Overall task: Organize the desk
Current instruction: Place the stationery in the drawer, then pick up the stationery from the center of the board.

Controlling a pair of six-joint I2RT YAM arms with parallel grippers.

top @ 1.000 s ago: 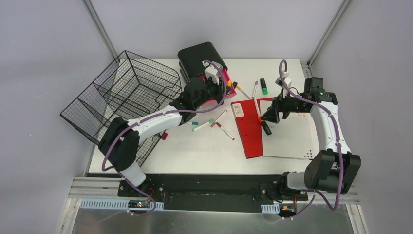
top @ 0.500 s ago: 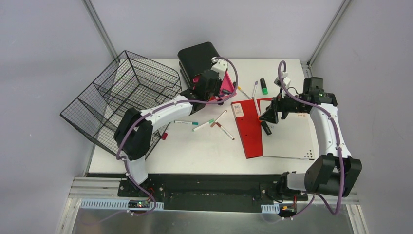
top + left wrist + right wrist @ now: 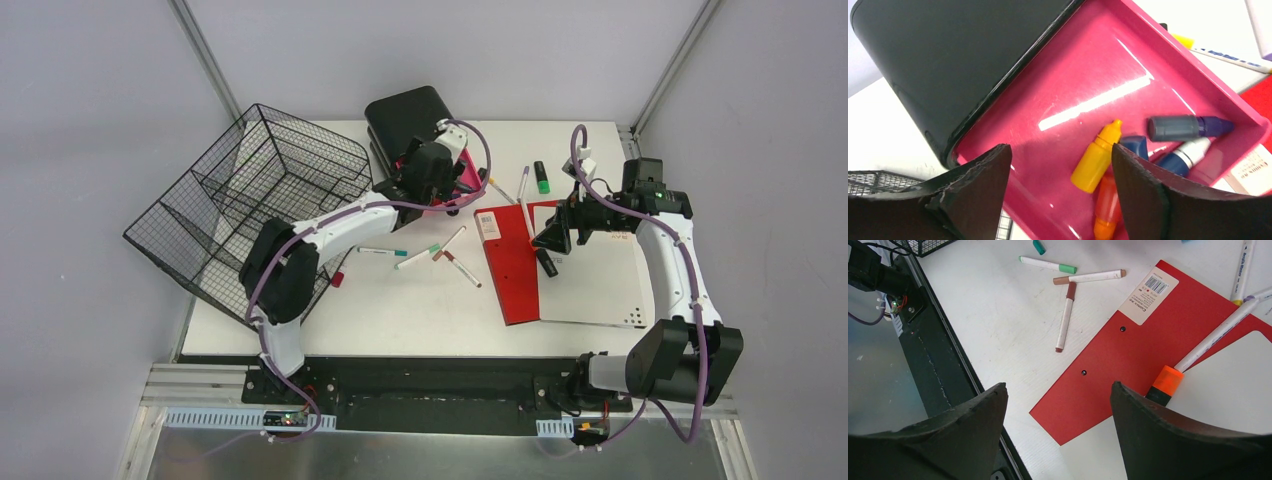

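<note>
Above pink tray [image 3: 1088, 75], left fingers [image 3: 1143, 195] wide apart, holding nothing.

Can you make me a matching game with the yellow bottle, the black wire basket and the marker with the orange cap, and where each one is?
Things:
1. yellow bottle
2. wire basket
3. orange-capped marker

Places:
A. lying on the red notebook
B. at the left side of the desk
C. inside the pink tray

Pairs: 1-C, 2-B, 3-A.
</note>
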